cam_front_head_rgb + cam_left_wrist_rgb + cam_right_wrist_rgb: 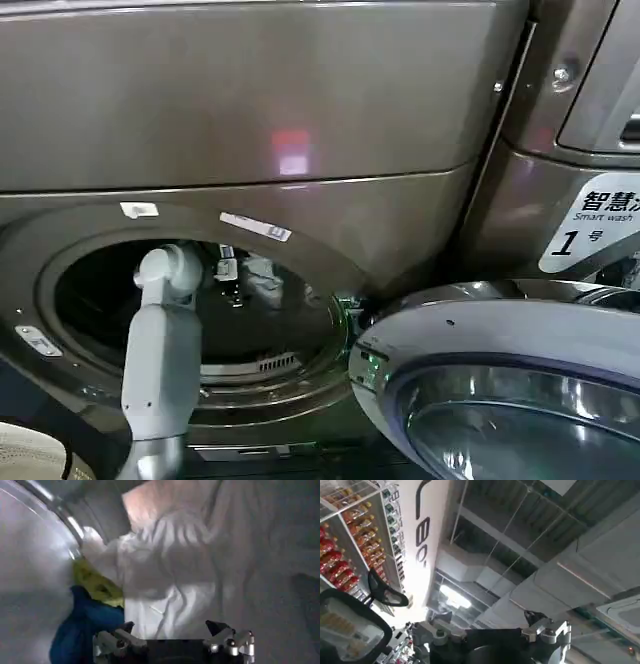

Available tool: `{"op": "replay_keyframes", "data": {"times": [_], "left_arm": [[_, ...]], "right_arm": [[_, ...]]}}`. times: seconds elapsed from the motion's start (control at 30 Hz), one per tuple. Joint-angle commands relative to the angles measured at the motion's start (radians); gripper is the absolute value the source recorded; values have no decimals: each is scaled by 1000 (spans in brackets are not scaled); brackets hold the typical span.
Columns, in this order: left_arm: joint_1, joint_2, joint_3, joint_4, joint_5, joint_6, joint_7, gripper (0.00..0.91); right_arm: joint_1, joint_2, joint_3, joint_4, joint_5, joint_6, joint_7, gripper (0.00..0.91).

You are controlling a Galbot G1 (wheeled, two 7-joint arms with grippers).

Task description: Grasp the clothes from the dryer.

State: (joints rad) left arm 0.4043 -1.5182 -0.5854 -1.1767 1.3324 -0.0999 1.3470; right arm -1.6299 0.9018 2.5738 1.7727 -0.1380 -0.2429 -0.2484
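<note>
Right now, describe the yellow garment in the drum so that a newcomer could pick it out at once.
Start at the dryer and look into its round opening, where the left arm reaches in. In the left wrist view a big white cloth covers most of the drum. The yellow garment is the small bright patch wedged between that white cloth and a dark blue garment, near the drum's shiny rim.

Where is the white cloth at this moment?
In the left wrist view, the white cloth lies inside the dryer drum, just ahead of the open left claw, beside yellow and blue garments.
</note>
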Motion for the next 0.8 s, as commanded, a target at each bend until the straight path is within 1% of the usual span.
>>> {"op": "replay_keyframes", "data": {"times": [0.03, 0.37, 0.8], "left_arm": [[-53, 14, 46, 124, -41, 6, 3, 907], [-108, 39, 48, 267, -119, 26, 3, 907], [-157, 41, 55, 391, -110, 48, 2, 907]], "right_arm": [[-3, -1, 1, -3, 1, 0, -1, 907], [-4, -4, -5, 0, 2, -1, -4, 907], [-25, 5, 13, 19, 25, -7, -10, 907]]}}
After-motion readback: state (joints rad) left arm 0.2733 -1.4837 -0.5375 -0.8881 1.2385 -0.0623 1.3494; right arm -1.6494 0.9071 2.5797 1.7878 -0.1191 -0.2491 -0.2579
